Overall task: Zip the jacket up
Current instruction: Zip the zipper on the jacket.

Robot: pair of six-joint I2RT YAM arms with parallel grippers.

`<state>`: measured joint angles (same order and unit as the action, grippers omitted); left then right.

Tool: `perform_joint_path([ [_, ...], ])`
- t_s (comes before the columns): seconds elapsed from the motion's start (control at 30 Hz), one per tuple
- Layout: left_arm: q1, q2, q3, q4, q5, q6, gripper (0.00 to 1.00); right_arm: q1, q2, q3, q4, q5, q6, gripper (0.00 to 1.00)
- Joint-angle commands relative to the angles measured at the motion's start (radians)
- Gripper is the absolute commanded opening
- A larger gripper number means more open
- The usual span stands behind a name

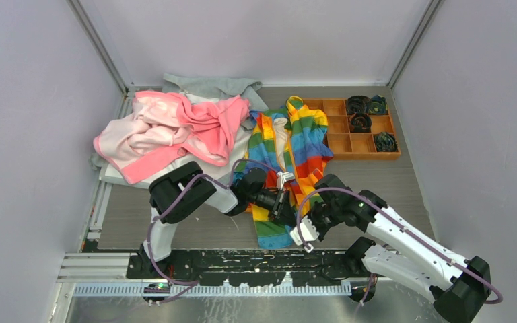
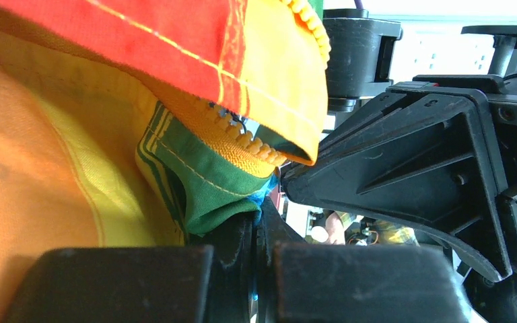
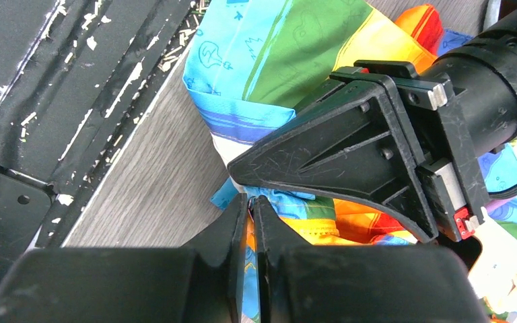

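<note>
**Left gripper clamped the jacket hem**

Seen from the left wrist, its fingers were pressed together on a green fold beside the orange zipper teeth. The right gripper blocked everything to the right with its black body.

From the right wrist, those fingers nearly met, apparently pinching the blue-and-orange hem. The left gripper covered the stripes behind, above the grey wood-grain table.

From above, the jacket lay open mid-table between a pink garment and an orange tray of black parts, pale walls all round.
</note>
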<state>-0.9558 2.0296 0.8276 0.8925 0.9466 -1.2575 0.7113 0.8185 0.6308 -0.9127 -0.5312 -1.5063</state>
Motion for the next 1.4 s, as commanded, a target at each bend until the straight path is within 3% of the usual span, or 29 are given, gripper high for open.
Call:
perform_joint_path([
  [0.0,-0.009,0.006,-0.007,0.051,0.038,-0.005,0.00,0.003,-0.004,0.045,0.018,0.005,0.069,0.12],
  [0.27,-0.009,0.006,-0.005,0.051,0.040,-0.006,0.00,0.003,-0.008,0.043,0.055,0.021,0.182,0.01],
  [0.5,-0.009,0.007,-0.005,0.051,0.036,-0.006,0.00,0.003,-0.039,0.030,0.080,0.023,0.266,0.01],
  [0.9,-0.009,0.009,-0.002,0.052,0.032,-0.008,0.00,0.006,-0.293,-0.133,0.187,0.048,0.277,0.01],
  [1.2,-0.011,0.010,-0.008,0.052,0.034,-0.007,0.00,0.007,-0.186,-0.081,0.321,0.110,0.585,0.01],
  [1.37,-0.014,0.006,-0.020,0.052,0.034,-0.002,0.00,0.006,-0.164,-0.067,0.379,0.154,0.588,0.01],
])
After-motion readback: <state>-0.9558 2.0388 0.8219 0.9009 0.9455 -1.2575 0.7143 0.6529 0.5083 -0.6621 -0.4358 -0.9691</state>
